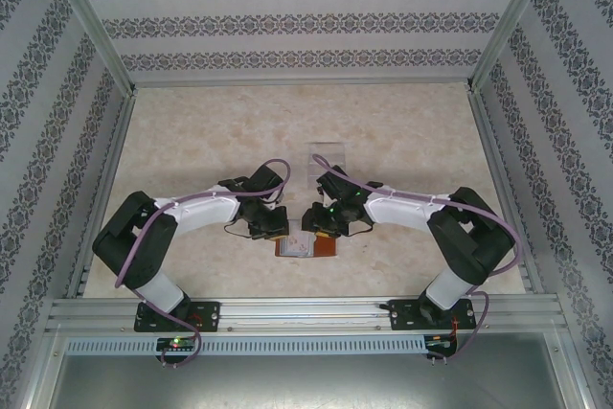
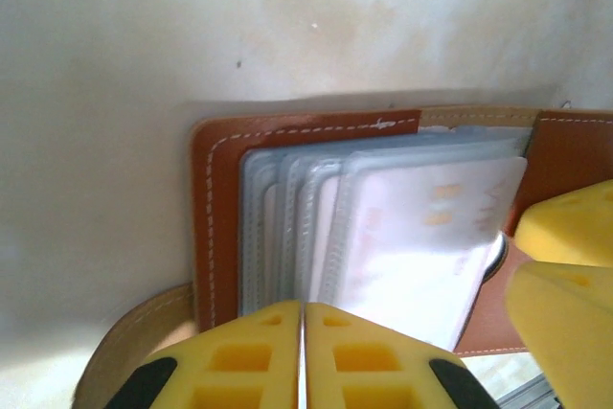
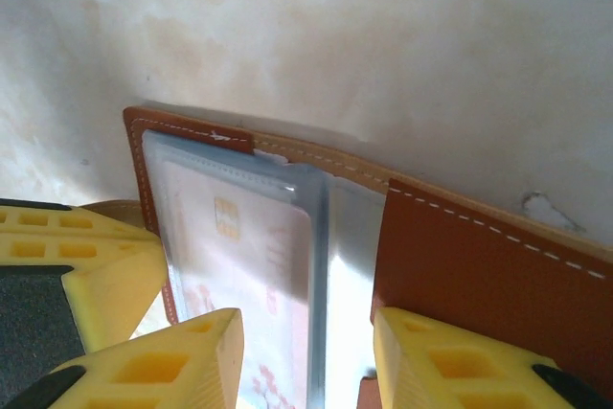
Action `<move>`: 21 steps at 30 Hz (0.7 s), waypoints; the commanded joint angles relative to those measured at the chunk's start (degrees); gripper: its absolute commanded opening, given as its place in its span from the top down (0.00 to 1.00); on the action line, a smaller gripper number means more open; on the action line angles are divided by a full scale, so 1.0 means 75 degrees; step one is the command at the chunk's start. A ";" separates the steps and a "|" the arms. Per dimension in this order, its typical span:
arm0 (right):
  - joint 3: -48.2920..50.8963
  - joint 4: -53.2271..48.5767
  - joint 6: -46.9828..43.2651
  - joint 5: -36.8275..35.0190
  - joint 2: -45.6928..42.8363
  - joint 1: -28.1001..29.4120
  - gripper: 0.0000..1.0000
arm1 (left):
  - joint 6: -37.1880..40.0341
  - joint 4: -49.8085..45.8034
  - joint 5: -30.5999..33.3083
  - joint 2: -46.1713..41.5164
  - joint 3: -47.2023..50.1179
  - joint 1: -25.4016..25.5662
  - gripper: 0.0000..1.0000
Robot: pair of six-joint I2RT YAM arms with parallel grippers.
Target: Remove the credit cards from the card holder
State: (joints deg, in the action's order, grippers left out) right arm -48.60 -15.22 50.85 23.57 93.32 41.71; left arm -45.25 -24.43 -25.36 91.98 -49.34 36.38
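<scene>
Beige, marble-patterned laminate covers the table [image 1: 402, 131]. Near its front edge, between the two arms, the card holder [image 1: 306, 247] lies opened flat, with a clear plastic tray [image 1: 329, 155] a little beyond it. The left gripper [image 2: 304, 352] has its yellow fingers pressed together at the holder's near edge, just beside the tan strap [image 2: 134, 332]; whether it pinches anything there, I cannot tell. The right gripper [image 3: 306, 366] stands with its jaws apart, straddling the stacked sleeves [image 2: 287, 227] without visibly clamping them. The credit cards are not yet out: a pale card [image 3: 230, 246] sits inside the frontmost sleeve, and what lies behind it is too blurred to count. The main risk, as I judge it, is that the right jaws close on sleeve and card together, so a pull drags the whole holder instead of sliding the card free. If the left gripper's hold at the edge is shallow, the leather could also lift or skate on the smooth tabletop. A thin card pinched at one corner may bend or slip from the pads. The holder is smooth reddish-brown leather with rounded corners and a line of white stitching [image 2: 287, 131]. The sleeves are glossy, grey-blue translucent plastic with ridged seams, fanned like pages. The card is flat, rectangular and faintly printed, with a small gold chip [image 3: 226, 217].
</scene>
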 commanded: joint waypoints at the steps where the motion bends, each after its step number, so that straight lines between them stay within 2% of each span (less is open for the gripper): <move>1: -0.0084 -0.0255 -0.0041 -0.0094 -0.0265 -0.0105 0.59 | 0.0189 -0.0701 0.0384 -0.0464 -0.0329 0.0063 0.91; 6: -0.0048 -0.0165 -0.0031 0.0052 -0.0274 -0.0141 0.60 | 0.0153 -0.0675 0.0249 -0.0616 -0.0498 0.0071 0.91; 9: 0.0011 0.0085 0.0065 0.0223 -0.0201 -0.0159 0.62 | 0.0009 -0.0201 -0.0241 -0.0408 -0.0520 0.0107 0.91; 14: 0.0056 0.0345 0.0176 0.0410 -0.0161 -0.0170 0.65 | -0.0066 0.0202 -0.0481 0.0020 -0.0456 0.0150 0.90; 21: 0.0070 0.0690 0.0285 0.0782 0.0046 -0.0171 0.65 | 0.0147 -0.0058 -0.0067 0.0402 -0.0332 0.0153 0.91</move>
State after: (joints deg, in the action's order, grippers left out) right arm -48.58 -11.92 52.21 27.46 92.55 40.97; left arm -45.25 -24.36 -27.53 94.19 -52.21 36.82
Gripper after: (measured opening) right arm 0.349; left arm 0.092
